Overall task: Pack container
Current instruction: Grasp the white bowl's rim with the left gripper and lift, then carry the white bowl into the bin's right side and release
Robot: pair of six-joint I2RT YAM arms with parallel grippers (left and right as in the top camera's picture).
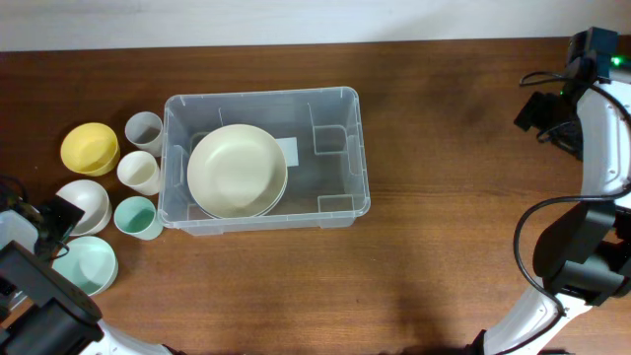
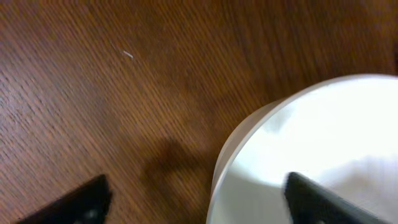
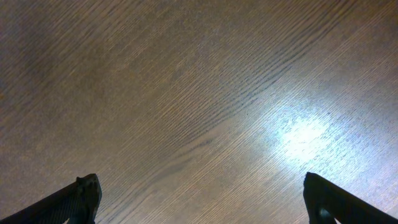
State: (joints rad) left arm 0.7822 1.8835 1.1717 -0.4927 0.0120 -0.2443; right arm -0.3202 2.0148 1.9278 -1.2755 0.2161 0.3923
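Observation:
The clear plastic container (image 1: pixel 361 148) stands left of the table's middle and holds a large cream bowl (image 1: pixel 237 170) next to its white label (image 1: pixel 287 151). My left gripper (image 1: pixel 57 219) is open at the near left. In the left wrist view its fingers (image 2: pixel 196 182) straddle the rim of a white bowl (image 2: pixel 323 124), one finger over the wood and one over the bowl's inside. That white bowl (image 1: pixel 83 200) sits left of the container. My right gripper (image 1: pixel 540 110) is open and empty at the far right, over bare wood (image 3: pixel 198 179).
Left of the container stand a yellow bowl (image 1: pixel 91 148), a grey cup (image 1: pixel 144 129), a cream cup (image 1: pixel 139 172), a teal cup (image 1: pixel 136 218) and a mint bowl (image 1: pixel 87 266). The right arm's links and cables run along the right edge (image 1: pixel 582 247).

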